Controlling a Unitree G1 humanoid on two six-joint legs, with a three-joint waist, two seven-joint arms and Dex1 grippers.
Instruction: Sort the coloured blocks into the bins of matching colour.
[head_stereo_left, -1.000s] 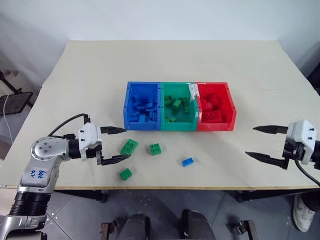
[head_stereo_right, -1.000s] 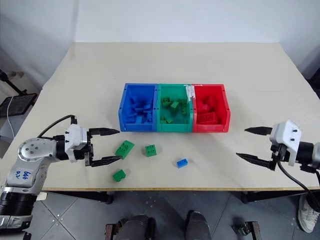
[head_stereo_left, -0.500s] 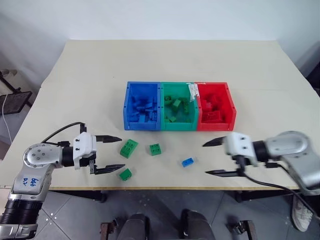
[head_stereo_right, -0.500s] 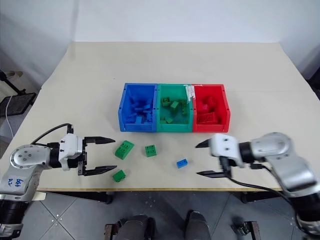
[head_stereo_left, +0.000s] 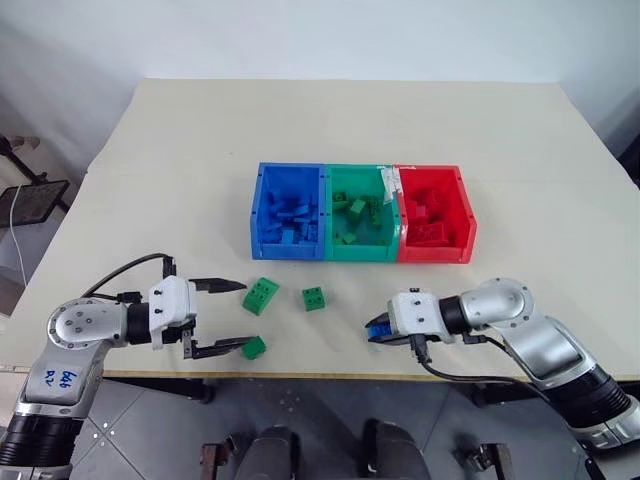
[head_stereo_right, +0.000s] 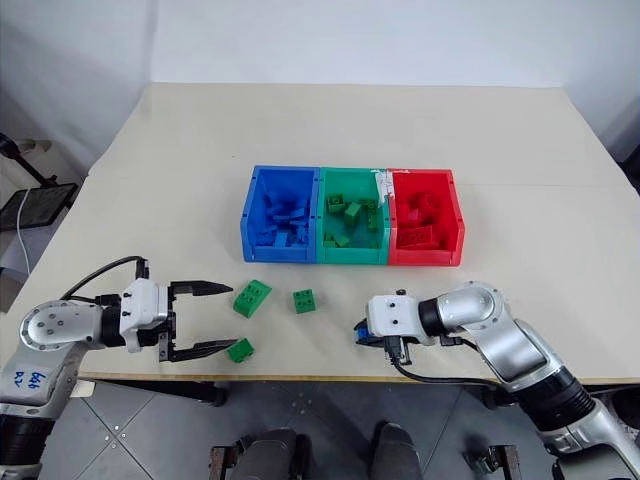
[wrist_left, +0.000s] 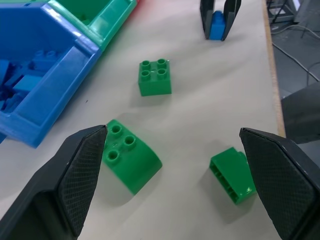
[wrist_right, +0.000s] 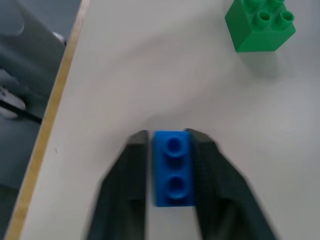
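Note:
My right gripper (head_stereo_left: 377, 329) is shut on a small blue block (wrist_right: 172, 167) that rests on the table near its front edge. Three green blocks lie loose to its left: a square one (head_stereo_left: 313, 298), an oblong one (head_stereo_left: 260, 295) and a small one (head_stereo_left: 253, 347). My left gripper (head_stereo_left: 242, 315) stands open, level with the table, with its lower fingertip beside the small green block and its upper one near the oblong block. Behind them sit the joined bins, blue (head_stereo_left: 285, 252), green (head_stereo_left: 358, 253) and red (head_stereo_left: 436, 255), each holding blocks of its own colour.
The table's front edge (head_stereo_left: 320, 376) runs just below both grippers. A strip of white tape (head_stereo_left: 388, 182) sits on the wall between the green and red bins. A black stand (head_stereo_left: 30, 200) is on the floor at the far left.
My right arm swung in from the right side to the blue block, sank to the table, and its open jaws shut on the block. My left gripper moved slightly toward the table's front edge and stayed open.

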